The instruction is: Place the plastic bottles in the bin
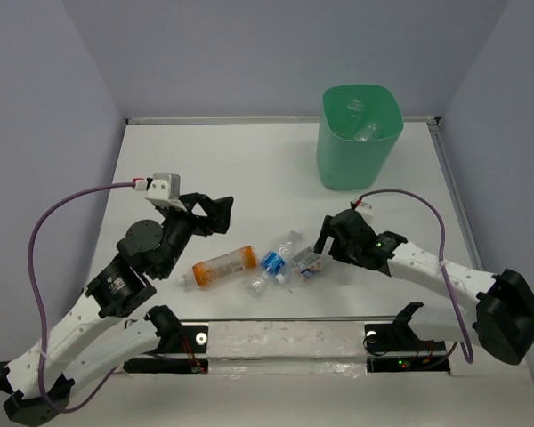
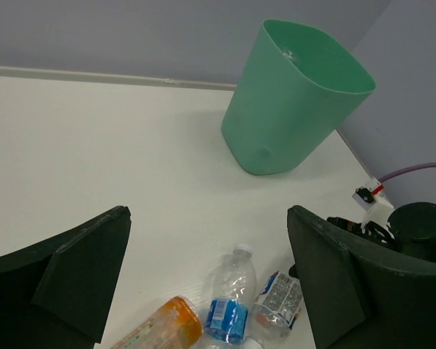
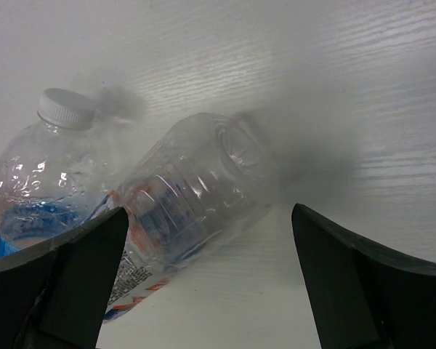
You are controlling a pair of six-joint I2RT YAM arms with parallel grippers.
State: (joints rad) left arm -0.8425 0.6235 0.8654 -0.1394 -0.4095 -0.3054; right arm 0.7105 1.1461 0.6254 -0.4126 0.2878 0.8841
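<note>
Hovering, jaws spread, over the clear white-labelled plastic bottle [image 3: 203, 182], the right gripper [image 3: 209, 218] is preparing a grasp (next: descend, close, carry to the mint-green plastic bin [image 1: 347, 165]).

Bright even light, soft shadows, right wrist view hazy (near bottle [image 3: 196, 189] blurred)

The white table [image 1: 214, 160] carries a mint-green bin [image 1: 347, 165] standing upright at its far right, well apart from everything else. Near the middle of the near edge lies a tight cluster of plastic bottles, all on their sides. An orange-labelled bottle [image 1: 221, 266] is on the left, a blue-labelled bottle [image 1: 279, 252] with a white cap sits just right of it, and a crumpled white-labelled bottle [image 1: 306, 262] lies against that one. The clear end of the blue-labelled bottle [image 1: 259, 284] sits nearest the edge.
</note>
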